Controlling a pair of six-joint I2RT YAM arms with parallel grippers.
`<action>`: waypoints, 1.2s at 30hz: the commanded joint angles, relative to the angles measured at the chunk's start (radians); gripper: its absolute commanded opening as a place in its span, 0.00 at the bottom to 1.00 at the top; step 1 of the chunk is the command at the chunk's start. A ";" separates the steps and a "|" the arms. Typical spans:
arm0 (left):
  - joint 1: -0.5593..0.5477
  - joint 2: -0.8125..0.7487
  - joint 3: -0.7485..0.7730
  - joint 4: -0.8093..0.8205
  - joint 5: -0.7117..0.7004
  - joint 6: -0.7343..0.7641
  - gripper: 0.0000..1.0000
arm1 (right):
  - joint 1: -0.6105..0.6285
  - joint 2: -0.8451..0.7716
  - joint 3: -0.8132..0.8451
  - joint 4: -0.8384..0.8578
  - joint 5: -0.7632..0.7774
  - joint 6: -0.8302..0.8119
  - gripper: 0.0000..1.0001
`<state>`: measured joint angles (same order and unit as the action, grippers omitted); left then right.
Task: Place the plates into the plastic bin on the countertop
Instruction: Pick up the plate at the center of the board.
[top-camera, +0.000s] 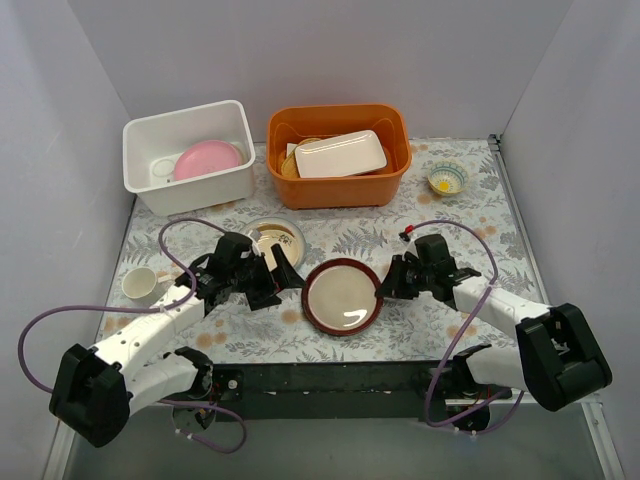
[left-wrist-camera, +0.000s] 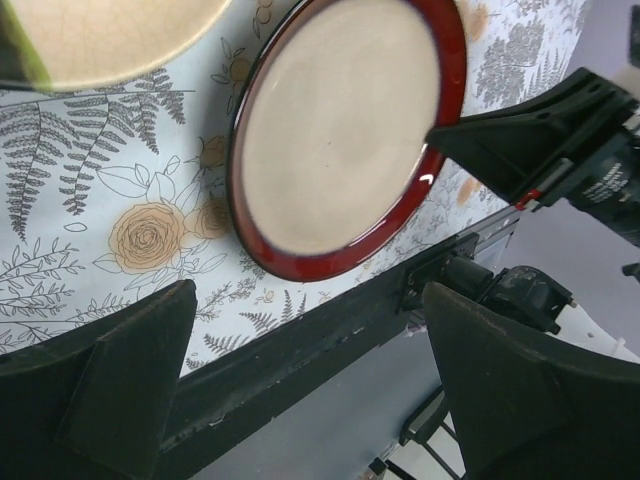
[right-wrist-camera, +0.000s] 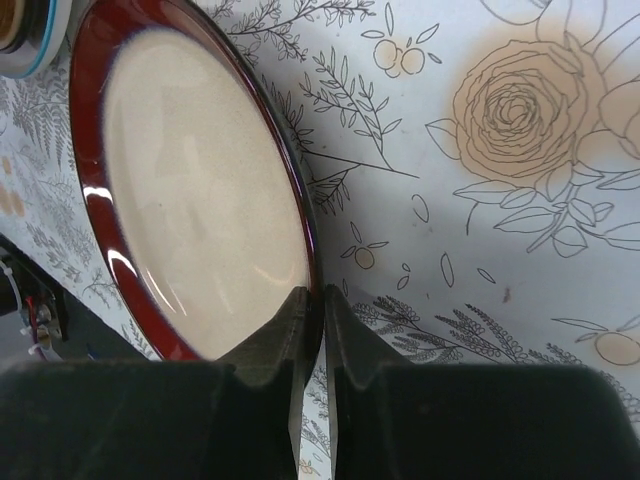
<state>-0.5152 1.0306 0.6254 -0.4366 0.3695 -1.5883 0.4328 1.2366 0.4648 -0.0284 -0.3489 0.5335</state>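
The right claw (right-wrist-camera: 312, 300) is pinched shut on the right rim of the red-rimmed plate (top-camera: 342, 295), which sits mid-surface between the arms. The left claw (top-camera: 288, 272) stands wide open and empty, just beside the plate's left edge. The plastic bin (top-camera: 140, 150) lies far-left of the plate, on the left arm's side, and holds one pink plate (top-camera: 208, 160).

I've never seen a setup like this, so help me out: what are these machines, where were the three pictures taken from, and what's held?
They are two robot arms bolted side by side at the near edge. One picture looks down from above; the others come from wrist cameras. The right pincer pinches the rim of a red-rimmed plate on the fern-printed countertop. The left pincer is open, holding nothing. Behind sit a white bin holding a pink plate and an orange tub.
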 joint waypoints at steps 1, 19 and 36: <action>-0.049 -0.026 -0.050 0.071 -0.064 -0.068 0.95 | -0.031 -0.065 0.063 -0.013 -0.048 -0.044 0.01; -0.115 -0.037 -0.204 0.282 -0.055 -0.162 0.90 | -0.163 -0.115 0.049 0.016 -0.262 -0.020 0.01; -0.238 0.129 -0.274 0.512 -0.167 -0.283 0.84 | -0.227 -0.118 0.005 0.127 -0.435 0.065 0.01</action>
<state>-0.7311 1.1633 0.3767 -0.0128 0.2672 -1.8256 0.2176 1.1522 0.4667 -0.0387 -0.6132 0.5247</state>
